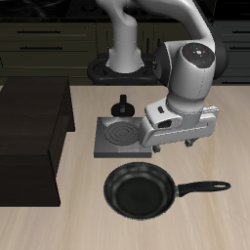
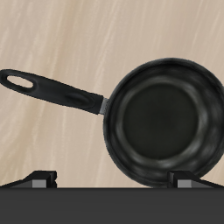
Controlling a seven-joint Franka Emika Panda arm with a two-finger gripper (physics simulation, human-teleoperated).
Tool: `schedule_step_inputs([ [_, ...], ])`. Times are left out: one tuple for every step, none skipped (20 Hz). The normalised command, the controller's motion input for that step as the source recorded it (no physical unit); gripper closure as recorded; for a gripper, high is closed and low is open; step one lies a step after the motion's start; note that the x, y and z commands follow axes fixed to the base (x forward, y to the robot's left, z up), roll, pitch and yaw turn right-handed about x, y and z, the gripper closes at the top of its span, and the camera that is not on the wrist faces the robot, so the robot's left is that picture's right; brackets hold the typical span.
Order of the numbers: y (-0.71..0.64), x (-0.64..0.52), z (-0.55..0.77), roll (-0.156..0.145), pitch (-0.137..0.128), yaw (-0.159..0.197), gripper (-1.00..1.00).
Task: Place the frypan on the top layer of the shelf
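**Black pan on bare wood, gripper above and empty**

Black fingertips frame the pan in my wrist view, standing apart with nothing between them, so I read the gripper [image 1: 172, 146] as open and empty. It hovers above the table [image 1: 215, 225], not touching anything, to the right of the grey burner plate [image 1: 122, 135].

Working outward, the frypan [image 1: 140, 189] lies flat on the wood at about 7 o'clock from the gripper in the exterior view, just in front of the burner plate and apart from it. Its handle [image 1: 200, 187] points toward 3 o'clock. In the wrist view the pan [image 2: 163, 120] sits upright and level, with the handle [image 2: 52, 90] running straight off its rim.

Farther out, a small black control knob [image 1: 123, 104] stands behind the burner plate. The shelf [image 1: 34, 137] fills the 9 o'clock side, its flat top board bare as far as I can see.

My judgement is that the step in hand is the approach to grasp. I would take the handle close to where it meets the bowl, fingers across its width, so the pan's weight tips it less. Then I would lift well clear of the shelf's edge before carrying it across, and keep the pan level.
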Motion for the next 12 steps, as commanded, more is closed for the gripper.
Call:
schedule_step_inputs([
  [0.05, 0.03, -0.23, -0.001, 0.017, 0.019, -1.00],
  [-0.08, 0.09, -0.22, 0.018, 0.029, 0.050, -1.00],
  [-0.15, 0.05, -0.10, -0.042, -0.016, -0.001, -1.00],
  [0.07, -0.05, -0.12, -0.017, 0.015, -0.022, -1.00],
  [-0.13, 0.09, -0.35, 0.014, 0.021, 0.045, -1.00],
  [-0.11, 0.03, -0.12, -0.055, 0.008, -0.033, -1.00],
  [-0.11, 0.06, -0.20, -0.041, 0.046, -0.043, -1.00],
  [-0.01, 0.01, -0.21, 0.040, 0.035, -0.025, -1.00],
  [-0.04, -0.04, -0.20, -0.031, 0.004, 0.009, -1.00],
  [0.06, -0.01, 0.01, 0.000, 0.000, 0.000, -1.00],
  [-0.02, -0.02, -0.23, 0.009, 0.030, -0.017, -1.00],
  [0.08, -0.06, -0.31, 0.041, 0.059, -0.035, -1.00],
])
